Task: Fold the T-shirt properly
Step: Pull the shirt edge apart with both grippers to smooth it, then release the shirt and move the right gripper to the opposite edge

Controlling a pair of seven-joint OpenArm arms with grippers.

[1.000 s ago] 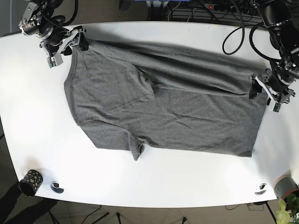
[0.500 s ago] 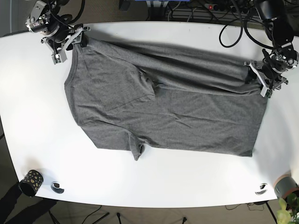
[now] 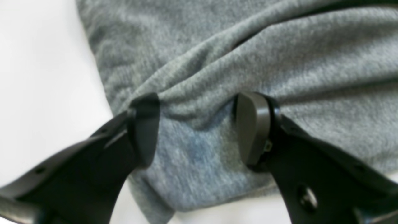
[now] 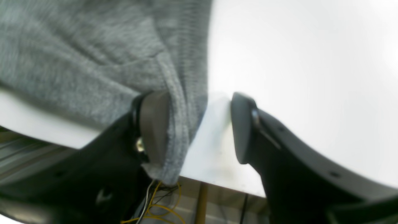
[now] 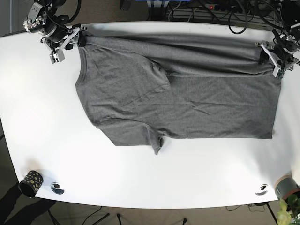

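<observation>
A grey T-shirt [image 5: 178, 93] lies spread on the white table [image 5: 33, 117], with one sleeve folded in over its body and its far edge doubled over. My left gripper [image 5: 271, 52] is at the shirt's far right corner. In the left wrist view [image 3: 199, 124] its jaws stand apart over a bunched ridge of the shirt [image 3: 279, 46]. My right gripper [image 5: 75, 41] is at the shirt's far left corner. In the right wrist view [image 4: 199, 124] its jaws stand apart, the shirt's hem [image 4: 183, 93] lies against one finger [image 4: 154, 124], and bare table shows in the gap.
A black dotted cup [image 5: 30, 182] and a tape roll [image 5: 57, 188] sit at the front left corner. Another roll [image 5: 262, 190] and a grey pot [image 5: 287, 186] are at the front right. Cables [image 5: 211, 9] run behind the far edge.
My left gripper moved toward the far edge and the whole shirt slid with it, away and to the right. The far fold now lies straighter.
</observation>
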